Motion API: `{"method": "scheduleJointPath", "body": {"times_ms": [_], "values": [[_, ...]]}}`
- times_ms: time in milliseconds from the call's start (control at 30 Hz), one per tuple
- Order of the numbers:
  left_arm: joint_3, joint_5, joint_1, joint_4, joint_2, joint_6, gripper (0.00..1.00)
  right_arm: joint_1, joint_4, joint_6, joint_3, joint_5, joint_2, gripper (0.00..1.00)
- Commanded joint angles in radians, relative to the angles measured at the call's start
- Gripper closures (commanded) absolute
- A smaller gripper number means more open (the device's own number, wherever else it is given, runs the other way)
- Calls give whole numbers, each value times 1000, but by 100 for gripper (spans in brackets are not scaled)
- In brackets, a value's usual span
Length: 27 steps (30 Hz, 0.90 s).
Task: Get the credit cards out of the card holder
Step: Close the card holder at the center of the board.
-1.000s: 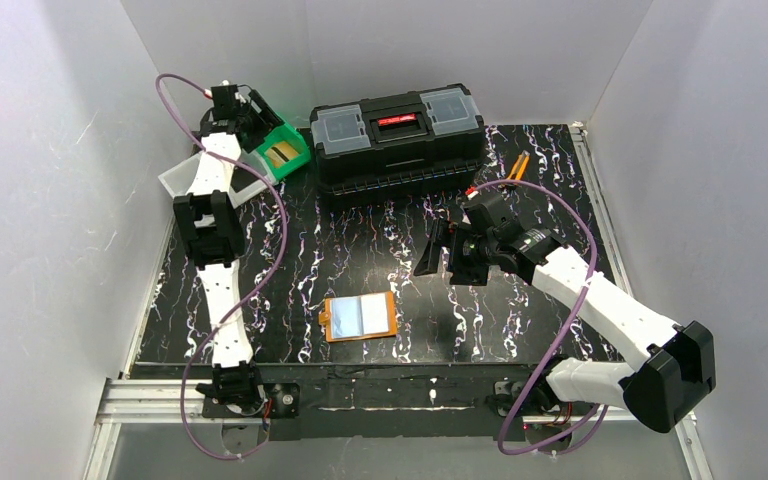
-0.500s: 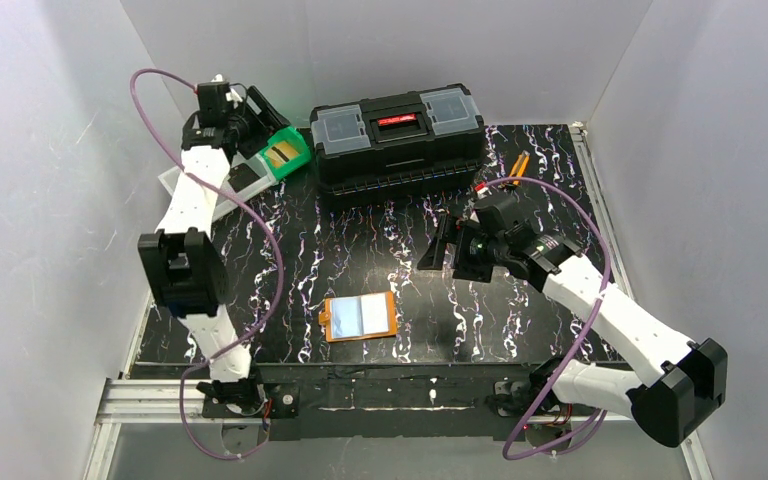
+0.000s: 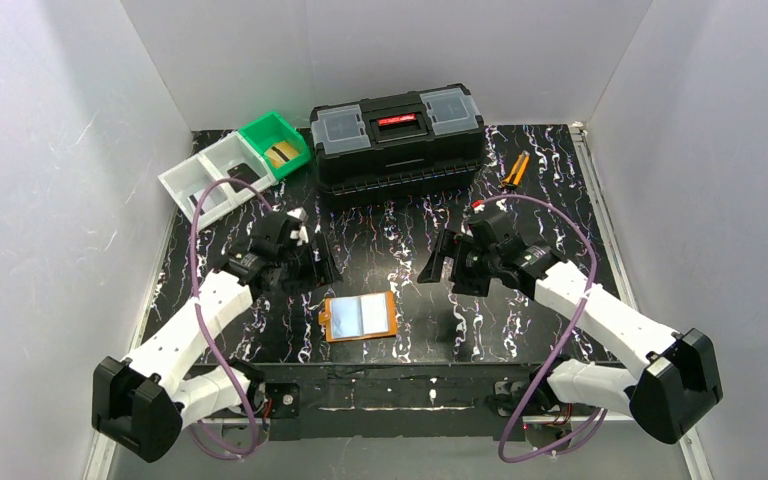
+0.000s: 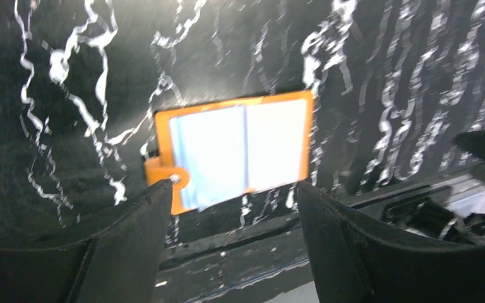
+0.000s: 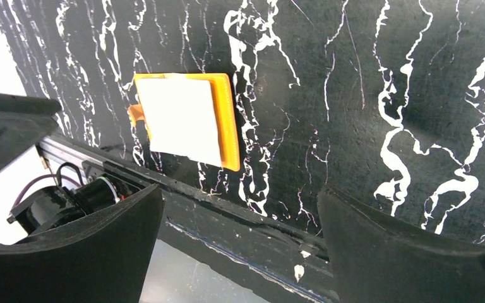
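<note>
Lying open and flat close to the near edge of the desk (image 3: 390, 235), about midway along it, the card holder (image 3: 360, 316) shows an orange rim around two pale bluish pockets. A small orange tab (image 4: 164, 173) sticks out from its left edge. Whether any cards sit in the pockets cannot be told. Only a narrow strip of desk separates its near side from the desk's near edge. On its far, left and right sides the black marbled surface is bare.

The left jaws hang just off the holder's far-left corner, apart and holding nothing. In the left wrist view the two dark fingers (image 4: 132, 240) frame the holder's near edge without touching it. The right jaws stand off the holder's far-right side, somewhat farther away, spread wide and holding nothing. Between the two sets of jaws the desk is open, and it stays open back to the black toolbox (image 3: 397, 140) at the middle of the far edge.

At the far-left corner a green bin (image 3: 260, 130) holds a gold-tan card (image 3: 280, 153), with a white bin (image 3: 182, 183) touching its left side. Orange-handled pliers (image 3: 516, 168) lie near the far-right corner, well apart from both arms.
</note>
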Motion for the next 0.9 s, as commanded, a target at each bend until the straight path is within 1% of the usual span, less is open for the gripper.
{"method": "scheduleJointPath", "body": {"times_ms": [0, 133, 300, 500, 667, 867], "values": [[-91, -77, -34, -36, -31, -32, 31, 10, 36, 21, -24, 8, 19, 2], [-145, -108, -37, -41, -30, -61, 35, 15, 34, 28, -26, 11, 19, 2], [-210, -76, -37, 13, -4, -104, 38, 19, 50, 30, -43, 7, 19, 0], [-268, -35, -36, 80, 44, -104, 42, 25, 61, 28, -39, -5, 42, 0], [-284, 12, -40, 139, 84, -75, 45, 31, 66, 27, -41, -10, 56, 0], [-282, -3, -42, 142, 115, -63, 48, 40, 86, 33, -47, -21, 69, 0]]}}
